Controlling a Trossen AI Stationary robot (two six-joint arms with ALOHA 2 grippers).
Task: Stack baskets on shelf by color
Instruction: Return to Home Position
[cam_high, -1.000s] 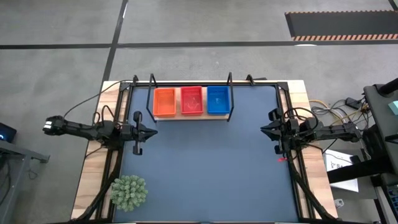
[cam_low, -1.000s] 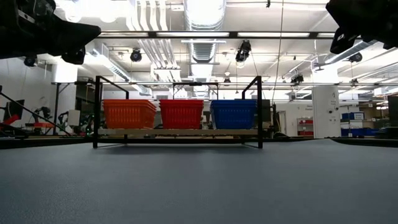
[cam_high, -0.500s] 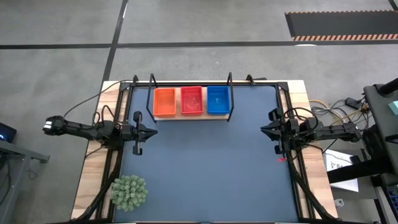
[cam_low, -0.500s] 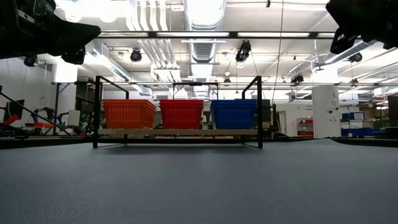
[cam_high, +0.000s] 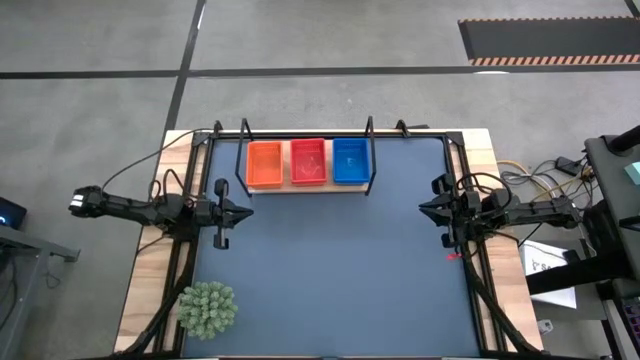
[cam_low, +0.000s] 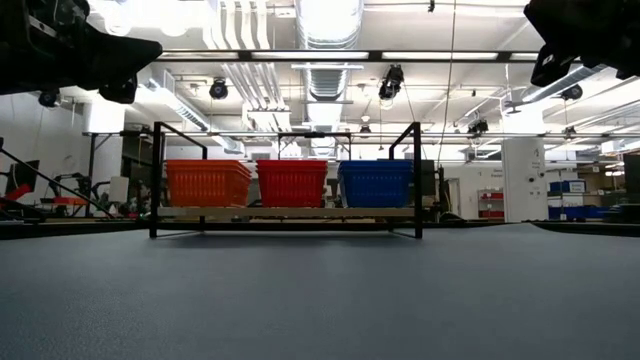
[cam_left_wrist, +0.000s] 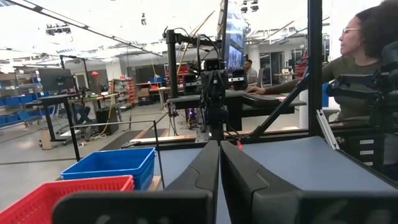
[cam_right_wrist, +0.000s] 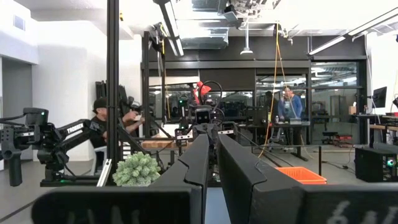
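Dark-blue mat (cam_high: 330, 270), left tool (cam_high: 246, 211), right tool (cam_high: 422, 209), both pressed together, probably workshop room (cam_low: 470, 130) behind.

Dark-blue mat (cam_high: 330, 260) covers most of the wooden table (cam_high: 148, 290). Green spiky plant ball (cam_high: 207, 308) sits on the left side, straddling the mat's edge. Small red mark (cam_high: 452, 256) near the mat's right edge. Striped floor strip (cam_high: 548, 42) lies well apart on the grey floor. Seated person (cam_left_wrist: 364, 68) beyond the table; another person (cam_right_wrist: 101, 127) on the opposite side.

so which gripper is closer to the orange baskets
Left. The left gripper hangs just front-left of the orange baskets; the right gripper is across the mat, past the blue baskets.
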